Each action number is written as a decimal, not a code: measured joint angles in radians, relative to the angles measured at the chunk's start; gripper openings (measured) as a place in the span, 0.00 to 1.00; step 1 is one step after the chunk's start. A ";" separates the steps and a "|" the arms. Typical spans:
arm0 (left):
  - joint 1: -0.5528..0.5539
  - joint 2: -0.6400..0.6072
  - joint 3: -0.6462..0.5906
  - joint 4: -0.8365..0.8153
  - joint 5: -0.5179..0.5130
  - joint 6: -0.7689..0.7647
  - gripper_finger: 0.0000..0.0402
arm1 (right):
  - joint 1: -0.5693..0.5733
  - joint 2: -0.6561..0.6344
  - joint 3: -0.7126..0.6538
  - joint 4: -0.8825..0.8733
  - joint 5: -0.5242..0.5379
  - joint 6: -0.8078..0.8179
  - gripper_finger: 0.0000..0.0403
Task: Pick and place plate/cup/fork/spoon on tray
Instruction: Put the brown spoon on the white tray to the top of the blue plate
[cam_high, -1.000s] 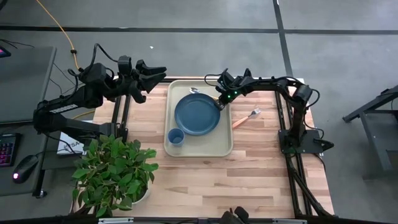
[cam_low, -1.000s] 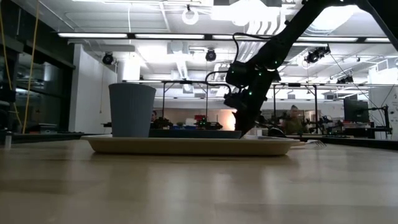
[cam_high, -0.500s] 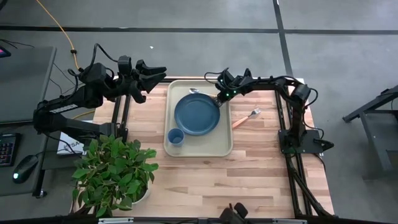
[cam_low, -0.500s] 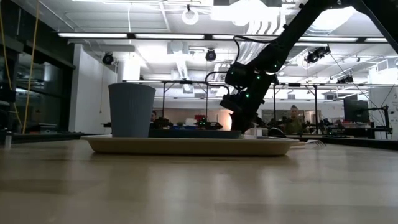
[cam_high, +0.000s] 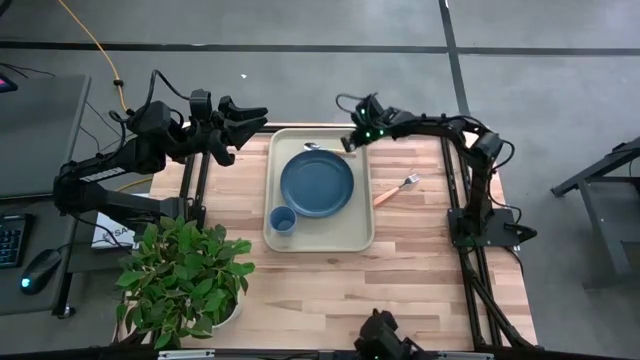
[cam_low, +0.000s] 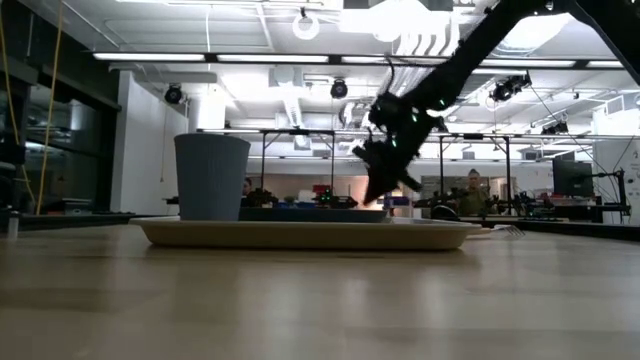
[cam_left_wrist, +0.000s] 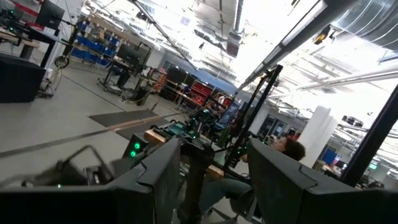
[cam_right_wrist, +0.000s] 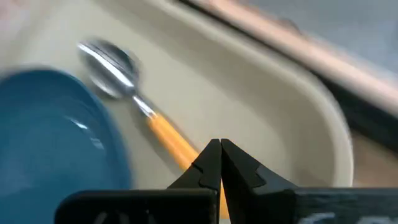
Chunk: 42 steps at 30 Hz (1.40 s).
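The beige tray (cam_high: 360, 235) holds the dark-blue plate (cam_high: 317, 183), the small blue cup (cam_high: 283, 219) at its near left corner, and the spoon (cam_high: 318, 148). The spoon lies flat between the plate's far rim and the tray's far rim. In the right wrist view its silver bowl (cam_right_wrist: 109, 62) and orange handle (cam_right_wrist: 171, 140) show on the tray floor. The fork (cam_high: 397, 187) lies on the table right of the tray. My right gripper (cam_high: 349, 143) hangs shut and empty above the tray's far right corner, clear of the spoon (cam_low: 378, 190). My left gripper (cam_high: 255, 118) waits open at the far left.
A potted plant (cam_high: 185, 275) stands at the table's near left corner. Bare wood lies near and right of the tray. My left arm's base (cam_high: 110, 185) sits at the left edge. People and benches show in the room behind (cam_low: 470, 190).
My right gripper has risen from just above the tray beside the plate's far right rim and gone toward the table's far edge, tipping as it went. The spoon, plate, cup and fork have stayed where they were.
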 joint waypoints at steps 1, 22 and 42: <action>0.000 0.000 0.000 0.000 0.000 0.000 0.42 | 0.001 -0.003 0.043 -0.036 -0.013 -0.031 0.00; 0.000 0.000 0.000 0.000 -0.010 -0.001 0.42 | 0.036 0.373 0.665 -0.920 -0.118 -0.646 0.00; 0.000 0.000 0.000 0.000 -0.038 0.000 0.42 | 0.083 0.417 0.665 -0.769 0.015 -0.635 0.00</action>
